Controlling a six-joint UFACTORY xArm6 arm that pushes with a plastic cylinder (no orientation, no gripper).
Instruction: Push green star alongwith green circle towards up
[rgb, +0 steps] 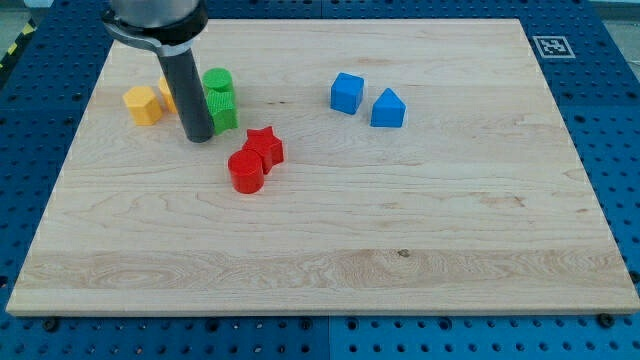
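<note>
One wooden board (400, 230) on blue pegboard (615, 130); my tip (199, 137) beside green star (224, 112).

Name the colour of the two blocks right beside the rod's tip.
Green: the green circle and green star, in the camera view.

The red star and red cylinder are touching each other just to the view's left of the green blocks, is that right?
Not quite. The camera view shows the red star and red cylinder touching each other, but they lie below and to the view's right of the green blocks, not to their left.
</note>
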